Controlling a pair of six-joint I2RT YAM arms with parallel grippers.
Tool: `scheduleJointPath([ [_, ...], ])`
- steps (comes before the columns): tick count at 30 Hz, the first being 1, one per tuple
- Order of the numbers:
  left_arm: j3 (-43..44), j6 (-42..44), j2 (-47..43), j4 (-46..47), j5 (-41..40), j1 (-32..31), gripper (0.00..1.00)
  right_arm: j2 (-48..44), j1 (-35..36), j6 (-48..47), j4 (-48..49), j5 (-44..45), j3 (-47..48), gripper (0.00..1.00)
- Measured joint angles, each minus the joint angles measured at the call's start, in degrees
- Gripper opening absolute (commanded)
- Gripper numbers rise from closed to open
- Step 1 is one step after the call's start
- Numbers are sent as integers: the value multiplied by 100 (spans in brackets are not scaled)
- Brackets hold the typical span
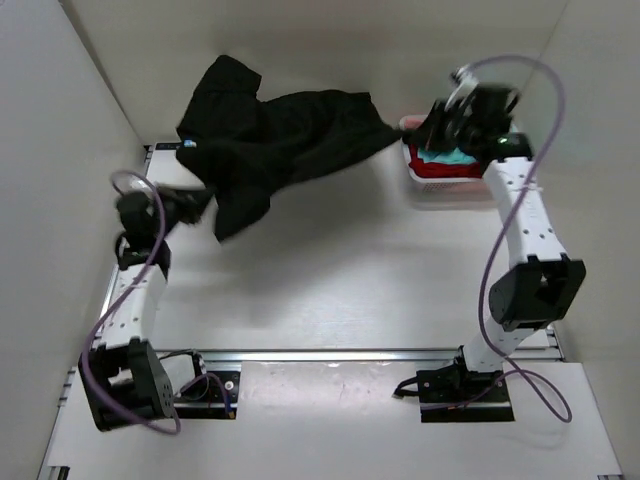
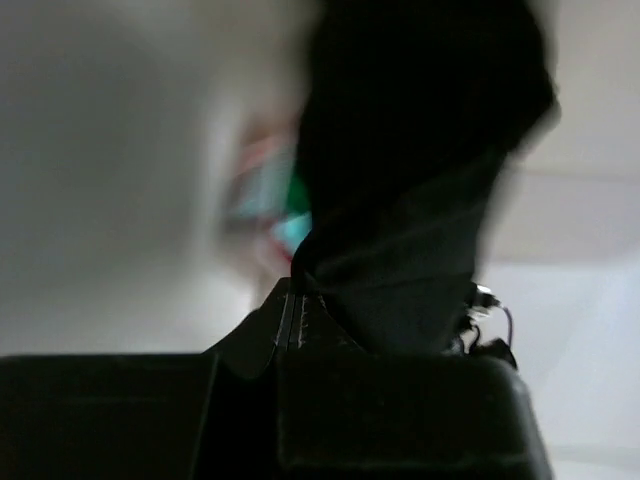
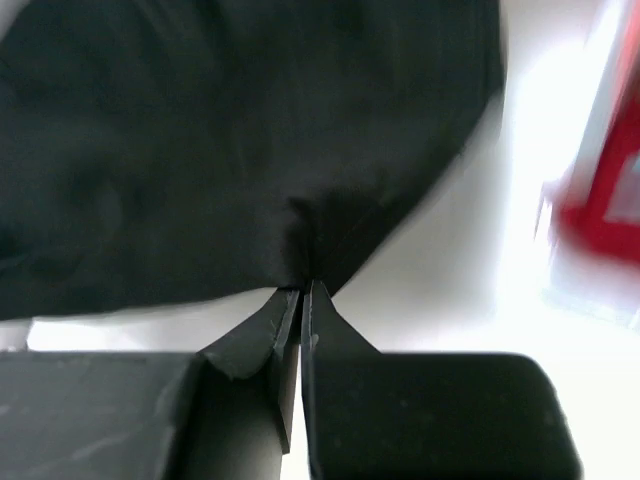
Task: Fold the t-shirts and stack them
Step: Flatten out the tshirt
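A plain black t-shirt hangs spread between my two grippers across the back of the table, with its small pale-blue neck label at the left. My left gripper is shut on the shirt's lower left part. In the left wrist view the jaws are closed, with black cloth rising from them. My right gripper is shut on the shirt's right end. In the right wrist view its tips pinch a pucker of the black cloth. A teal shirt and a red shirt lie in the basket.
The pink-white lattice basket stands at the back right, under my right gripper; it shows as a red blur in the right wrist view. White walls close in the table at the left, back and right. Arm bases and cables sit at the near edge.
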Motion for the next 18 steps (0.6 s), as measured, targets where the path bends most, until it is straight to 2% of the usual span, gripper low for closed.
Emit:
scheduleJointPath([
  [2, -1097, 59, 186, -439, -74, -138, 2, -2, 72, 37, -81, 201, -1169, 0],
  [4, -1882, 249, 61, -1093, -166, -125, 26, -98, 175, 87, -79, 424, -2570, 2],
  [6, -2433, 442, -376, -1513, -225, -105, 44, -350, 319, 116, -210, 680, -3960, 15],
  [7, -2677, 501, -713, -1700, -249, -116, 52, -527, 398, 125, -280, 796, -4538, 32],
  [8, -2883, 525, -1082, -1840, -251, -146, 60, -730, 496, 164, -400, 890, -4988, 40],
  [11, -3261, 468, -2090, -2194, -216, -227, 60, -1499, 793, 151, -619, 1121, -5805, 51],
  [15, -3506, 210, -3268, -2715, -181, -422, 55, -2424, 1010, 127, -581, 1419, -6133, 52],
  [18, -3700, -74, -4044, -3126, -205, -885, 53, -2798, 1021, 122, -553, 1622, -6277, 51],
])
